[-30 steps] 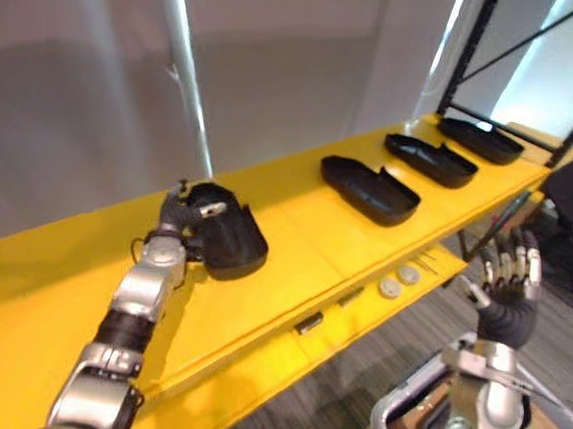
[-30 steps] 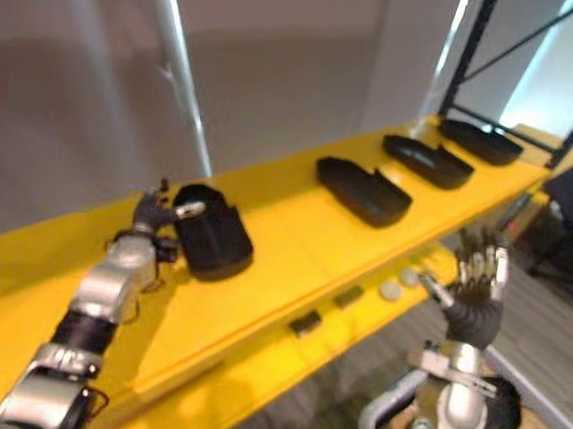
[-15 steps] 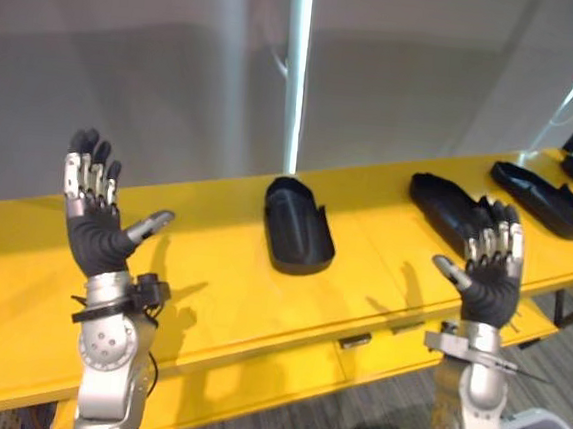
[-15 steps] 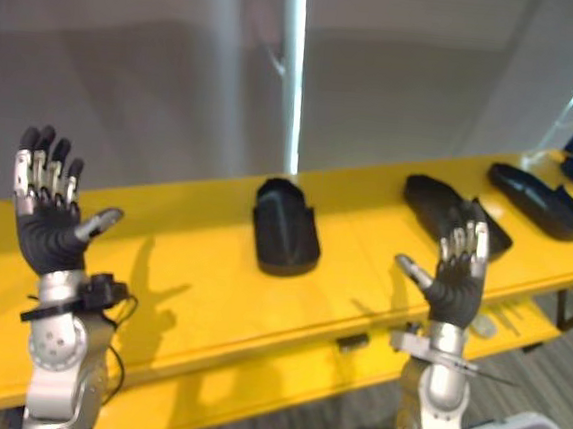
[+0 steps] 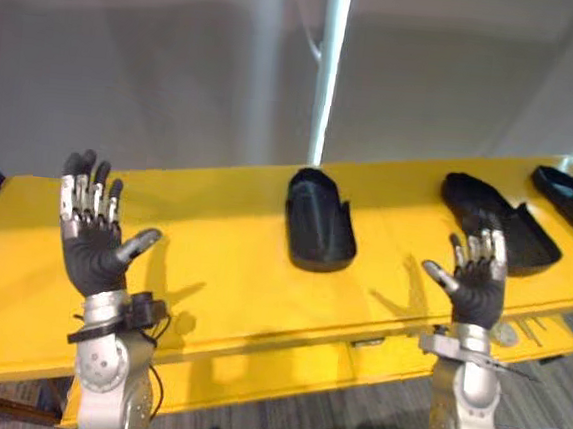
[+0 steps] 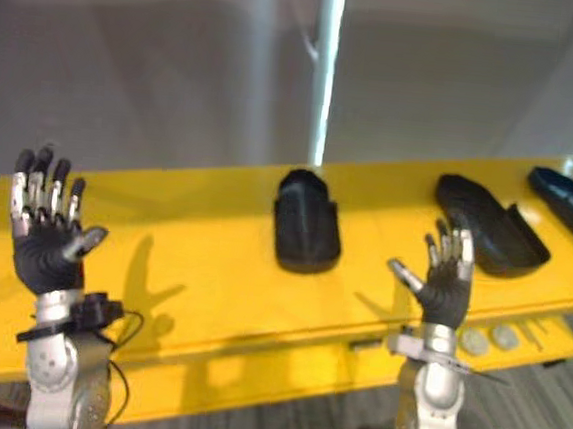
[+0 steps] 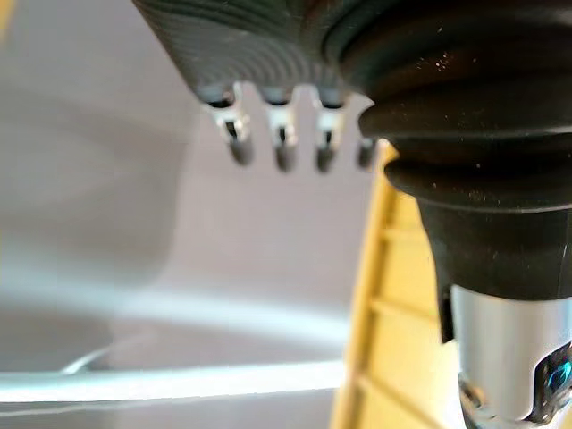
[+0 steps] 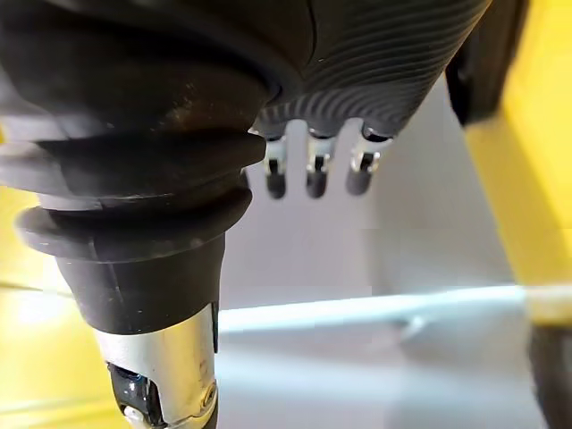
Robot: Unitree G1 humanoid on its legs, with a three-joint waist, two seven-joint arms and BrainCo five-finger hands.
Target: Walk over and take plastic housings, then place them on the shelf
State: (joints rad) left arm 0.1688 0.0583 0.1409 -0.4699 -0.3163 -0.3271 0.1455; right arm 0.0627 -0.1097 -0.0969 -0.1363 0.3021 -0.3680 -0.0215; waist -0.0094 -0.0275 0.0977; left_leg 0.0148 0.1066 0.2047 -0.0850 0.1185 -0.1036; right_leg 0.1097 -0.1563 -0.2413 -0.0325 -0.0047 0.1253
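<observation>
Grey wall (image 5: pixel 129 60) is backing the yellow shelf (image 5: pixel 221 269), where one plastic housing (image 5: pixel 320 228) is lying centrally, a second housing (image 5: pixel 501 228) to its right. Both empty, left hand (image 5: pixel 93 248) and right hand (image 5: pixel 476 289) are hovering, fingers spread wide. The right hand, seemingly near the second housing, is really high above the shelf.

I see a pale pole (image 5: pixel 329 78) standing upright against the grey wall (image 5: pixel 128 70). Two small pale discs (image 6: pixel 474 341) lie side by side, low on my right. Grey floor (image 5: pixel 278 427) runs below.

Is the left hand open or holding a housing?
Open, empty: the left hand is raised, fingers straight, apart from the nearest housing lying on the yellow shelf.
</observation>
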